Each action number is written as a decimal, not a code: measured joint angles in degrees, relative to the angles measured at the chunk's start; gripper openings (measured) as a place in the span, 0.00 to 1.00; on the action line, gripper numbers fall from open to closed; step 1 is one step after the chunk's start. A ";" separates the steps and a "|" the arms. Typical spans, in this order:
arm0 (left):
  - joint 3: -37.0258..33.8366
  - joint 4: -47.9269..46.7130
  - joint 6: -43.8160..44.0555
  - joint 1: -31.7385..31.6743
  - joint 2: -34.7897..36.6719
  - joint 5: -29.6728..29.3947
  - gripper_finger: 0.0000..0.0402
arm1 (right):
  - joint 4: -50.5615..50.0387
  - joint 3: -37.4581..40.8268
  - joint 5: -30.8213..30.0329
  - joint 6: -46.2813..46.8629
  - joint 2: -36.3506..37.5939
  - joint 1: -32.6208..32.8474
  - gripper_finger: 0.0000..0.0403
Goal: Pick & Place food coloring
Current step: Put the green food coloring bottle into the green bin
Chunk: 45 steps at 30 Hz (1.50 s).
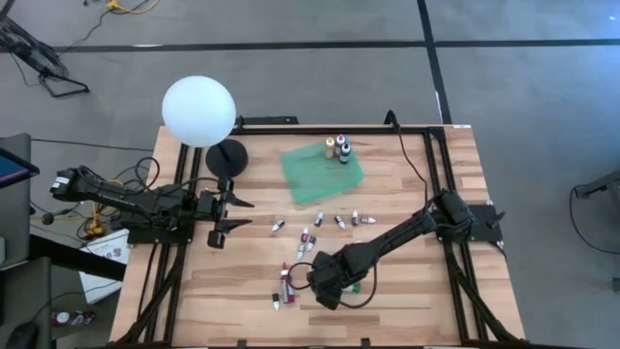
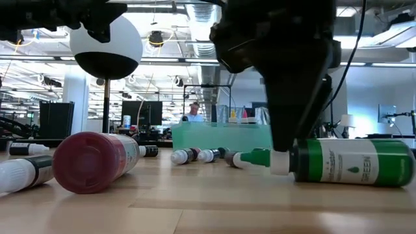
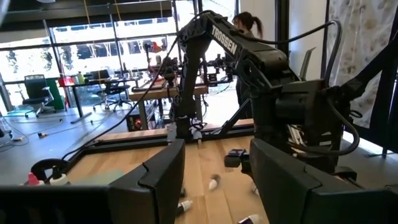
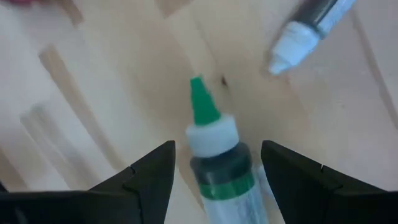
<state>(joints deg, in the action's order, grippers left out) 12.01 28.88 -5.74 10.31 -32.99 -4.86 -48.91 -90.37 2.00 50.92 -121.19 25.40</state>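
At the table's front edge, the right gripper (image 4: 214,180) stands low with its fingers spread either side of a lying green bottle (image 4: 219,165), not closed on it. Only the low view shows that bottle's label (image 2: 354,162), reading "GREEN". Beside it lies a red bottle (image 2: 97,161), with small white-tipped droppers (image 1: 339,221) scattered mid-table. The high view shows three bottles (image 1: 338,147) upright on the green tray (image 1: 315,174). The left gripper (image 1: 232,213) waits open at the left; its wrist view reads "TROSSEN" on the right arm (image 3: 224,40).
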 joint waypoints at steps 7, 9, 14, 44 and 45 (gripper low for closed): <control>0.00 0.02 0.01 0.00 0.00 -0.02 0.44 | -1.66 0.00 1.15 -8.72 0.00 0.24 0.57; 0.00 0.04 0.02 0.00 0.00 -0.02 0.44 | -1.63 0.00 1.16 -10.41 0.00 0.22 0.57; 0.00 0.03 0.02 0.00 0.00 -0.33 0.44 | -1.03 0.00 1.19 -13.43 0.00 -0.06 0.57; 0.00 -0.39 0.35 0.00 0.00 -0.50 0.44 | -1.60 0.00 1.10 -17.93 0.00 -0.65 0.57; 0.00 -0.39 0.35 0.01 0.00 -0.50 0.44 | -1.87 0.00 1.13 -17.82 0.00 -0.50 0.57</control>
<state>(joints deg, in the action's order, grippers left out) 12.01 28.49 -5.39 10.32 -32.99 -5.37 -50.79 -90.37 3.13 33.10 -121.19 24.91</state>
